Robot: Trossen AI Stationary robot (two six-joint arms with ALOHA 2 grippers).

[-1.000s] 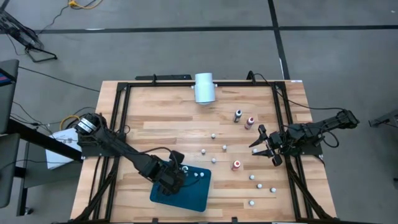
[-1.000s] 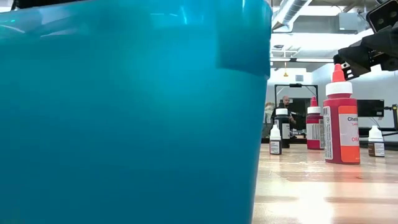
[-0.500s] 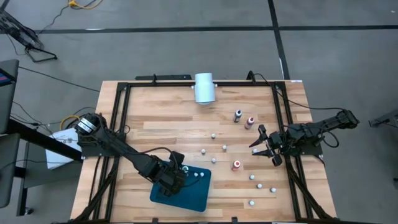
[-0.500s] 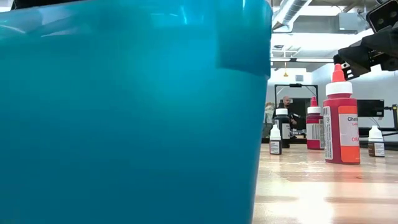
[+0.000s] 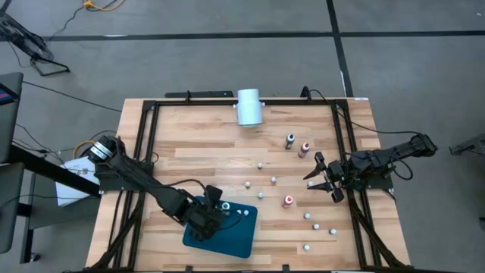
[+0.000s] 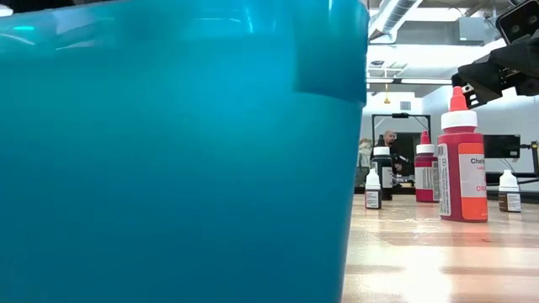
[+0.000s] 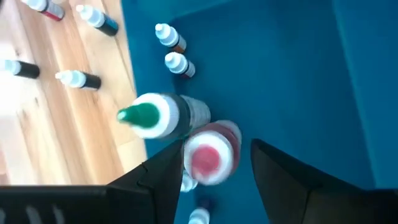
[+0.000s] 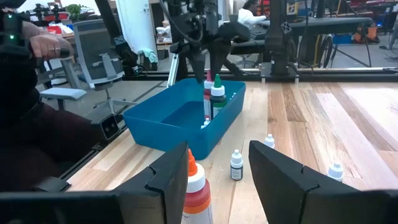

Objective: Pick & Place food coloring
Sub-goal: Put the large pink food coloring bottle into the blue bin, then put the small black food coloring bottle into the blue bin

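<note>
Left claw [image 5: 215, 214] is held apart above a red-capped bottle [image 7: 210, 155] standing in the teal tray [image 5: 235, 239], right claw [image 5: 324, 179] parted, idle near scattered bottles [image 5: 307, 216] on the table [image 5: 204, 152].

place: looks like our robotics lab | why: I see office chairs [image 8: 93, 53], other metal rigs [image 8: 311, 28], exposed ceiling ducts [image 6: 396, 13]
</note>
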